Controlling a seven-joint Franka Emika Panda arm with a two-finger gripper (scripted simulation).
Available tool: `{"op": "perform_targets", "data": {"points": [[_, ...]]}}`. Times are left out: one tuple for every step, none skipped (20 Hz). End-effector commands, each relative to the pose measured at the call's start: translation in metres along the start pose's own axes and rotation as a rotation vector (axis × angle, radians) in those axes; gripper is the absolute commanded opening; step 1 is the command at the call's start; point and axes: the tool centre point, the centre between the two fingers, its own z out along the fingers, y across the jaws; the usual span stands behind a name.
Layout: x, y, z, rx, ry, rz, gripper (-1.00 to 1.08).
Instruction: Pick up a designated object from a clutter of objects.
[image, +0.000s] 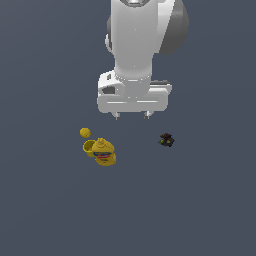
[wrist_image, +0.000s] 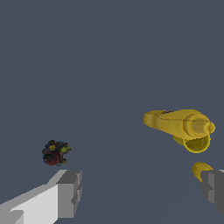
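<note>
The tool (image: 132, 116) is hanging above the desk (image: 200, 210) with its two fingers (wrist_image: 70, 192) spread wide apart, and nothing is sitting between them or touching them. In the exterior view only the two small fingertips are showing below the white wrist block.

The dark lump (image: 166, 140), blackish-brown with small green and reddish flecks, is lying on the desk by itself, off toward the exterior view's right of the tool and a little nearer the camera. In the wrist view it is showing close beside one finger, outside the gap between the fingers.

The yellow pieces are sitting together on the exterior view's left, well apart from the dark lump. The yellow toy (image: 104, 152) with red and blue marks is lying against the yellow cup (image: 89, 147), and the small yellow ball (image: 85, 132) is resting just beside them. Nothing is lying between the tool and the dark lump.
</note>
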Motion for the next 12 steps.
{"op": "perform_targets", "data": {"points": [[0.0, -0.006, 0.008, -0.005, -0.001, -0.042, 1.0], [0.0, -0.009, 0.012, -0.007, -0.001, -0.063, 1.0], [0.0, -0.012, 0.016, -0.01, -0.001, -0.086, 1.0], [0.0, -0.015, 0.02, -0.012, -0.002, -0.112, 1.0], [0.0, -0.019, 0.025, -0.015, -0.002, -0.139, 1.0], [0.0, -0.023, 0.031, -0.018, -0.002, -0.169, 1.0], [0.0, -0.028, 0.036, -0.021, -0.003, -0.201, 1.0], [0.0, -0.032, 0.042, -0.024, -0.003, -0.235, 1.0], [-0.001, -0.037, 0.048, -0.026, -0.004, -0.271, 1.0], [-0.002, -0.043, 0.055, -0.029, -0.004, -0.31, 1.0], [-0.003, -0.048, 0.062, -0.032, -0.005, -0.35, 1.0], [-0.004, -0.054, 0.069, -0.035, -0.005, -0.391, 1.0]]}}
